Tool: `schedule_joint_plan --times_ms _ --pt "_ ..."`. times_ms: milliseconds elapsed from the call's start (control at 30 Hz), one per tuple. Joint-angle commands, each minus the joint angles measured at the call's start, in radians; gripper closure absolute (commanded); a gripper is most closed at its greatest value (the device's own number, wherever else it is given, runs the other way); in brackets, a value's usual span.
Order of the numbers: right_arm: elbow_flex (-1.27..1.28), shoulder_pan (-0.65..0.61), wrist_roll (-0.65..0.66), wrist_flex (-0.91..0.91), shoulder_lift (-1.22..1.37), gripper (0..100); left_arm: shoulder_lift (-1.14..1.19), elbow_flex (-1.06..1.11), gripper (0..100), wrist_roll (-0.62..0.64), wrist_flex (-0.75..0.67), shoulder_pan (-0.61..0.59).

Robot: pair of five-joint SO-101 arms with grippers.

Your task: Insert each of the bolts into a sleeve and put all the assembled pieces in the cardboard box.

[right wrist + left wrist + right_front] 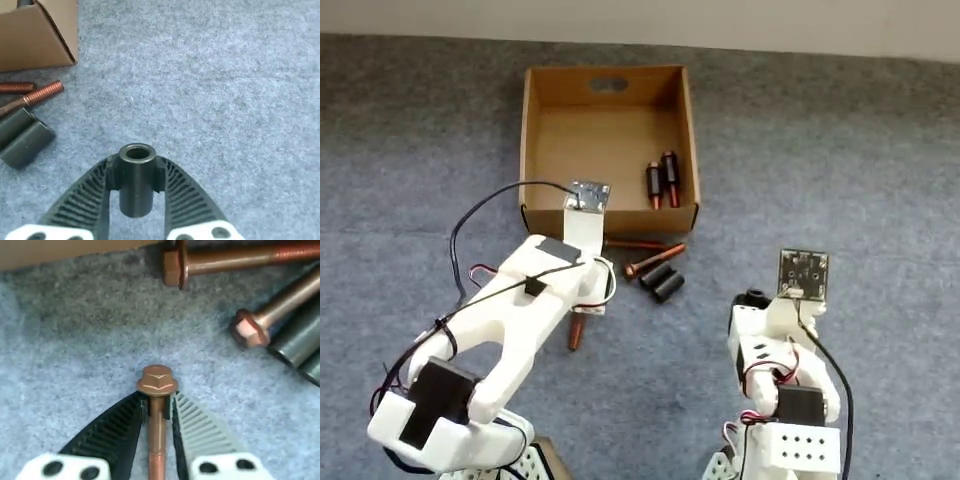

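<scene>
My left gripper (158, 401) is shut on a copper bolt (157, 382), gripping its shaft just under the hex head. In the high view that bolt (577, 331) sticks out below the left arm, over the carpet in front of the cardboard box (535, 130). My right gripper (136, 167) is shut on a black sleeve (136, 187), whose open bore faces the camera; in the high view it sits at the lower right (756, 299). Two loose bolts (655, 259) and two black sleeves (662, 281) lie by the box's front wall. Two assembled pieces (661, 180) lie inside the box.
Grey carpet covers the table. The loose bolts (225, 260) and sleeves (300, 342) lie close ahead of the left gripper. The box corner (37, 40) and the loose sleeves (25, 140) are off to one side of the right gripper, with open carpet ahead of it.
</scene>
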Motion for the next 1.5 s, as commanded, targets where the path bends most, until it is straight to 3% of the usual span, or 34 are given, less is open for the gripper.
schedule_joint_plan --times_ms 0,133,267,433,533,867,1067,1467 --pt "-0.094 0.012 -0.009 0.012 -0.013 99.2 -0.012 0.005 99 -0.003 -0.011 -0.004" --pt "-0.139 -0.008 -0.009 0.008 -0.013 99.2 -0.018 -0.004 99 -0.008 -0.009 -0.004" --pt "-0.228 -0.113 -0.003 0.008 -0.013 99.2 -0.067 -0.041 99 -0.009 0.048 -0.007" --pt "-0.282 -0.245 -0.006 -0.028 -0.013 99.2 -0.285 -0.053 99 -0.009 0.167 -0.012" --pt "-0.259 -0.298 -0.008 -0.117 -0.013 99.2 -0.453 -0.022 99 -0.009 0.157 -0.012" --pt "-0.110 -0.323 -0.008 -0.364 -0.013 99.2 -1.007 0.239 99 -0.002 -0.190 -0.010" --pt "-0.104 -0.323 -0.009 -0.375 -0.013 99.2 -1.239 0.389 99 0.000 -0.465 -0.002" --pt "-0.068 -0.389 -0.009 -0.303 -0.251 99.2 -1.277 0.392 99 0.000 -0.551 0.035"
